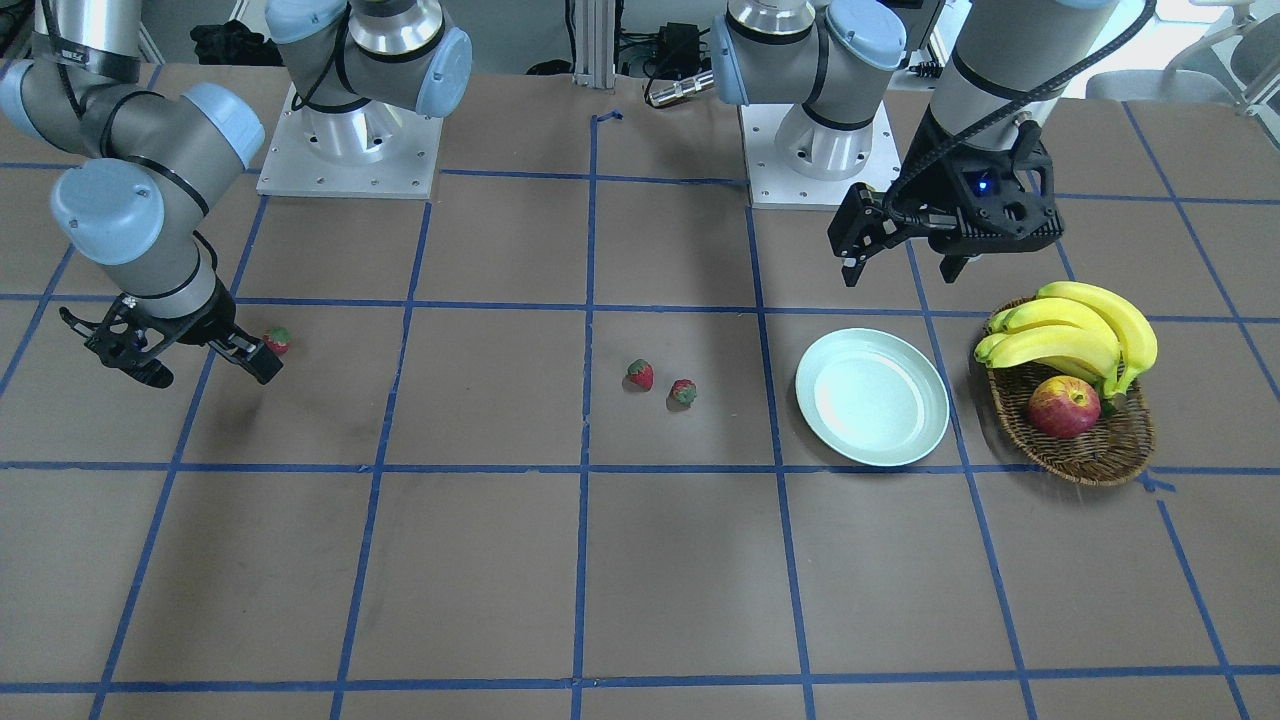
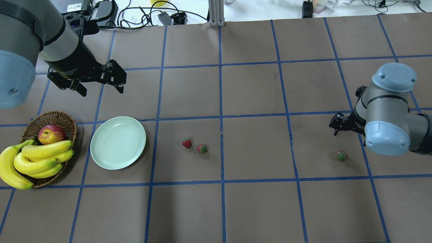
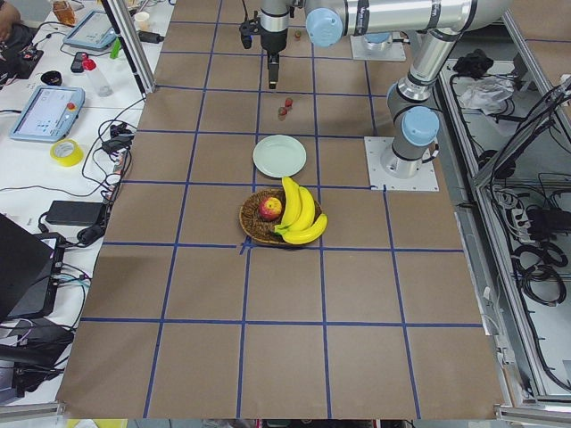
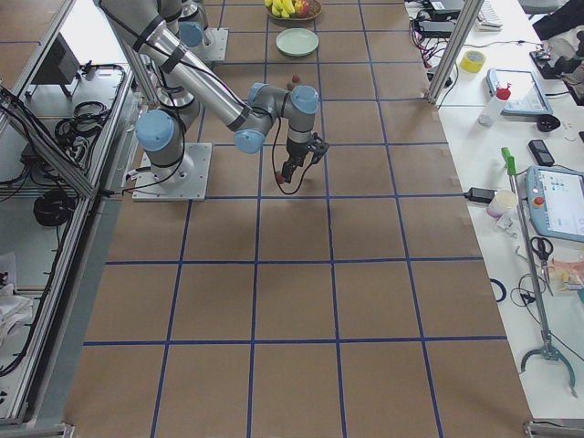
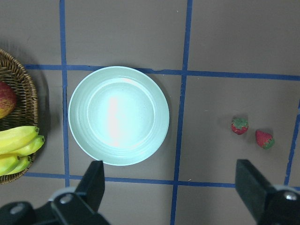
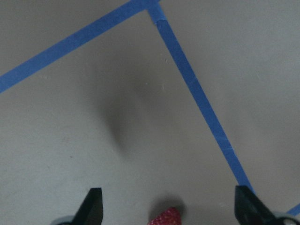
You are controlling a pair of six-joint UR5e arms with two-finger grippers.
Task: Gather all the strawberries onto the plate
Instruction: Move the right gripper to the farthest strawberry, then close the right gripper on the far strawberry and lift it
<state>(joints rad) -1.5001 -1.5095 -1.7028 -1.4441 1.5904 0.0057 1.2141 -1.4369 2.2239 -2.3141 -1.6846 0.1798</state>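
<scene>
Item 1. Single strawberry (image 1: pixel 277 340): on the table at the robot's right end, well apart from the plate. Risk: in the right wrist view only its red tip shows, at the bottom edge between the fingers, so it sits off the grip line. Closing from this pose would likely shut on air above and beside it, and a small rounded fruit may roll away. The carry to the plate is long, so a weak pinch could drop it short.

Item 2. Right gripper (image 1: pixel 208 368): low over the table just beside Item 1, fingers spread wide, holding nothing. No fingertip touches the fruit.

Item 3. Two strawberries (image 2: pixel 187 143) (image 2: pixel 202 148): close together near mid-table, between Item 1 and the plate, both loose.

Item 4. Plate (image 2: pixel 118 141): pale green, no fruit in it; task judged not yet begun.

Item 5. Left gripper (image 2: pixel 101 88): raised above the table beyond the plate, fingers wide, nothing held. Risk: crowding if the right arm reaches across.

Item 6. Basket (image 2: pixel 64 118): just beside the plate, with an apple (image 2: pixel 51 134) and bananas (image 2: pixel 44 152).
</scene>
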